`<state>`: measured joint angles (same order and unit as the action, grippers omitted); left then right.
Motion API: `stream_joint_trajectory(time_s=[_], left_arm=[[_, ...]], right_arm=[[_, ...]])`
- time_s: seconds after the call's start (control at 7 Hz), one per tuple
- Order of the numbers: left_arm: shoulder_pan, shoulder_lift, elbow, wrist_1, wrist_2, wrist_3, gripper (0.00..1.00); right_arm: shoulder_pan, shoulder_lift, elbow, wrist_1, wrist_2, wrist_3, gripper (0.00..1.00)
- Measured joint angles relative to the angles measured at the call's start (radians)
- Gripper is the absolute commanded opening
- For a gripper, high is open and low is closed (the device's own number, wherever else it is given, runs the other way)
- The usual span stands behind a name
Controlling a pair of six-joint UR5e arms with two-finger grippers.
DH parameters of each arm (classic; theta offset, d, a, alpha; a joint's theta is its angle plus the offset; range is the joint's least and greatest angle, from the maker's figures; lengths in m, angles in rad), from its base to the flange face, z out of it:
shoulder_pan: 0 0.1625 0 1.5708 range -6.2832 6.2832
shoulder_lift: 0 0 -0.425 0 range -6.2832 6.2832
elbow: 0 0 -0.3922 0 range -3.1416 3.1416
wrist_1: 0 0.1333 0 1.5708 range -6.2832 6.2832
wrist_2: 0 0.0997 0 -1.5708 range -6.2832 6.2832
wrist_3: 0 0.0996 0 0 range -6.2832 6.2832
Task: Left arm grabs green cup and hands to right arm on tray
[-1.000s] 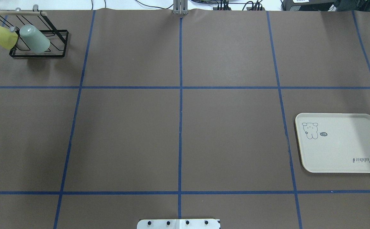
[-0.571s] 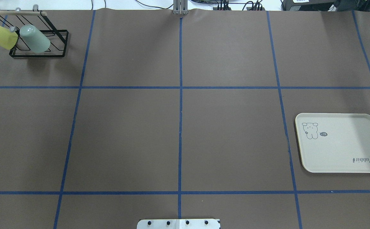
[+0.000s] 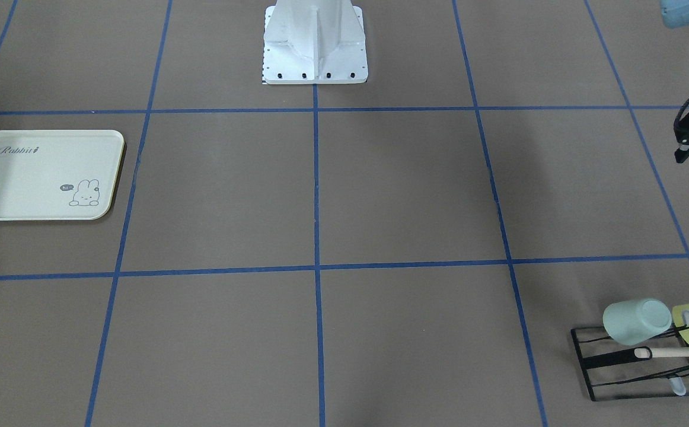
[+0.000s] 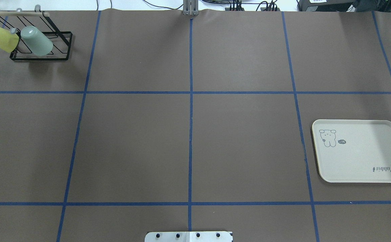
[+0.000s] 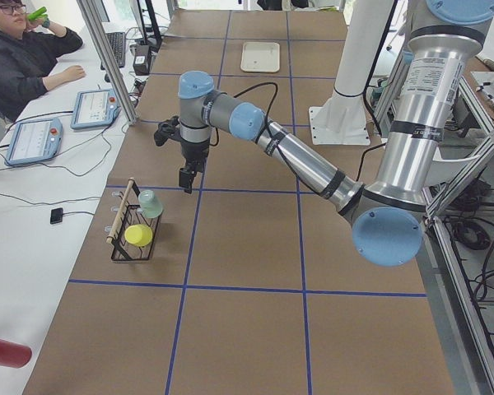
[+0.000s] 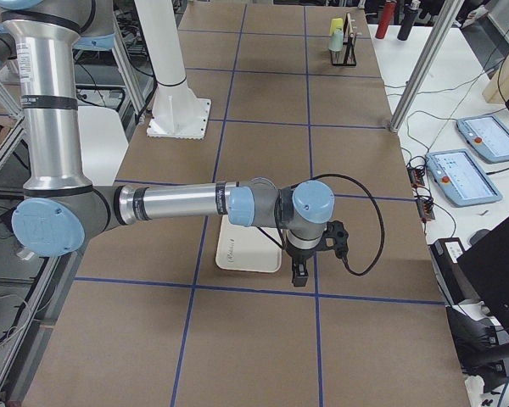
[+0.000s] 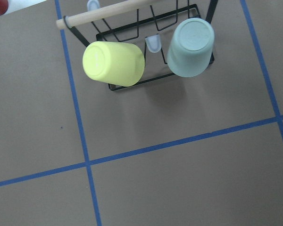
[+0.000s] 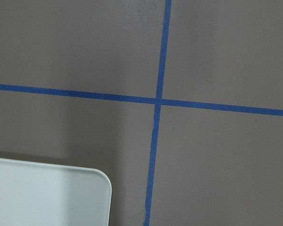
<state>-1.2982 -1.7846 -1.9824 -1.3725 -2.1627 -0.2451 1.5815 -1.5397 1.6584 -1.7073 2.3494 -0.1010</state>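
Pale mint-green plastic tumbler (image 7: 190,47) hangs inverted on black wire rack (image 4: 40,59). Left gripper (image 5: 186,179) hovers nearby, right gripper (image 6: 299,275) beside cream rectangular plastic tray (image 4: 360,158); fingers of both fully open.

Robotics lab: taped-grid table (image 4: 135,141), teach pendants (image 5: 33,140)

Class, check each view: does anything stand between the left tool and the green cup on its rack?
Nothing visible does. The left tool hangs over bare table short of the black rack. The green cup is apart from the yellow cup beside it, and the wooden rod runs beyond both.
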Motion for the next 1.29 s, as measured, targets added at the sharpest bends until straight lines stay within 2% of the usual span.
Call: stream_joint_trajectory(time_s=[0.43, 0.57, 0.86, 1.29], left_arm=[[0.042, -0.008, 0.071, -0.243, 0.019, -0.338, 1.00], [0.066, -0.006, 0.105, -0.335, 0.064, -0.433, 1.00], [0.121, 0.000, 0.139, -0.466, 0.209, -0.569, 1.00], [0.194, 0.003, 0.174, -0.607, 0.433, -0.669, 1.00]], right_arm=[[0.000, 0.000, -0.004, 0.000, 0.001, 0.001, 0.99], [0.000, 0.000, -0.004, 0.000, 0.001, 0.001, 0.99], [-0.001, 0.001, -0.005, 0.000, 0.001, 0.001, 0.99], [-0.001, 0.002, -0.004, 0.000, 0.000, 0.001, 0.99]])
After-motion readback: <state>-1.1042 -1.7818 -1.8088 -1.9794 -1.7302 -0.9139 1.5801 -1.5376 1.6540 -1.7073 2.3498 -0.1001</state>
